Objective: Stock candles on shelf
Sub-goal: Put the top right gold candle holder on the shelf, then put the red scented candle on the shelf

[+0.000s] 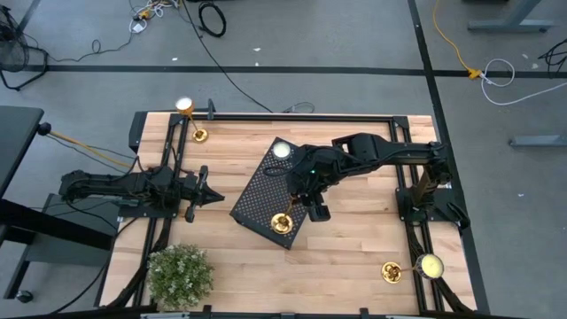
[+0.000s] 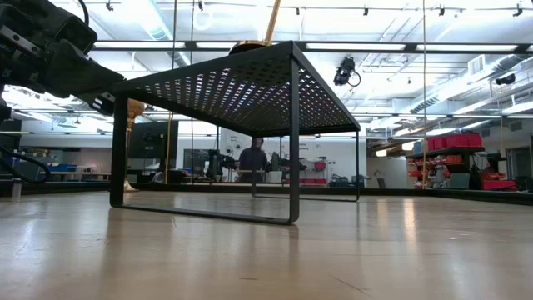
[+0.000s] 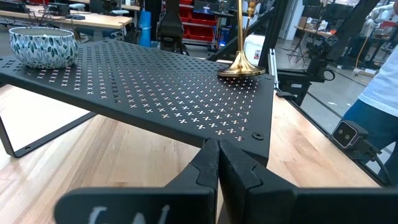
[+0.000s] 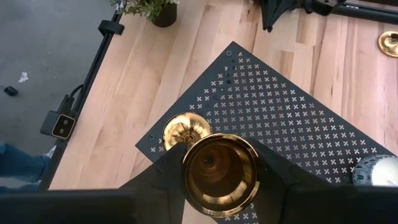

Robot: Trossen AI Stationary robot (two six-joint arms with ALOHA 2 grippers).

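Observation:
The black perforated shelf point(image 1: 261, 190) stands aslant in the middle of the table. One gold candle point(image 3: 241, 37) stands upright with its round base point(image 1: 282, 222) on the shelf's near corner, and my right gripper point(image 4: 221, 171) holds its top from above. A second candle point(image 1: 190, 120) stands at the table's far left corner. A third point(image 1: 409, 268) stands near the near right corner. My left gripper point(image 1: 211, 197) is shut and holds nothing, level just left of the shelf. My right gripper pinches the candle's gold top cup point(image 4: 221, 196) between its two fingers point(image 4: 163, 180), one on each side. The fingers come from above, slanting down from the table's right. The candle stands about upright below them, its base point(image 4: 185, 129) on the shelf's mesh top.
A blue-and-white patterned bowl point(image 3: 43, 45) sits on the shelf's far corner. A bushy green plant point(image 1: 180, 275) stands at the near left of the table. Black frame rails point(image 1: 292, 117) border the table. A person point(image 2: 252, 158) stands far behind it.

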